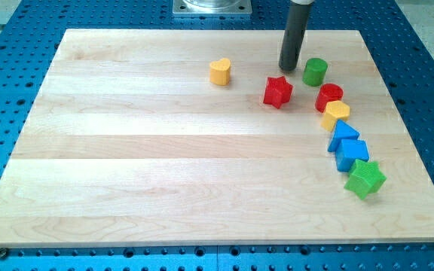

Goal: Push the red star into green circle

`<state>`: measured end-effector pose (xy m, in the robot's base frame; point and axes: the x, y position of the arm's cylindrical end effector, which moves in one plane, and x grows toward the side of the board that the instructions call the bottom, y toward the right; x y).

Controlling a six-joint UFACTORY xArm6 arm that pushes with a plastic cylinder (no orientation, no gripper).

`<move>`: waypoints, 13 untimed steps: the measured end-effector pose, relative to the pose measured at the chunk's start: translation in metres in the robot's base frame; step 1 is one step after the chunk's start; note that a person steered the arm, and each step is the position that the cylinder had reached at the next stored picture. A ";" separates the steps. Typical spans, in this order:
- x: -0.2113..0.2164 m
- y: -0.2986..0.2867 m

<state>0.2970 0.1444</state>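
The red star (277, 92) lies on the wooden board, right of centre near the view's top. The green circle (315, 71) stands a short way to its upper right, apart from it. My tip (288, 69) rests on the board just above the red star and a little to its right, left of the green circle. It touches neither block as far as I can tell.
A yellow heart (219, 71) lies left of the star. Below the green circle, a red circle (328, 97), a yellow block (335, 115), a blue triangle (342, 134), a blue block (352, 154) and a green star (365, 178) run in a curved line toward the board's right edge (420, 150).
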 end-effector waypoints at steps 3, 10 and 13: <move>0.023 -0.020; 0.050 -0.020; 0.033 0.011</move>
<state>0.3296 0.1558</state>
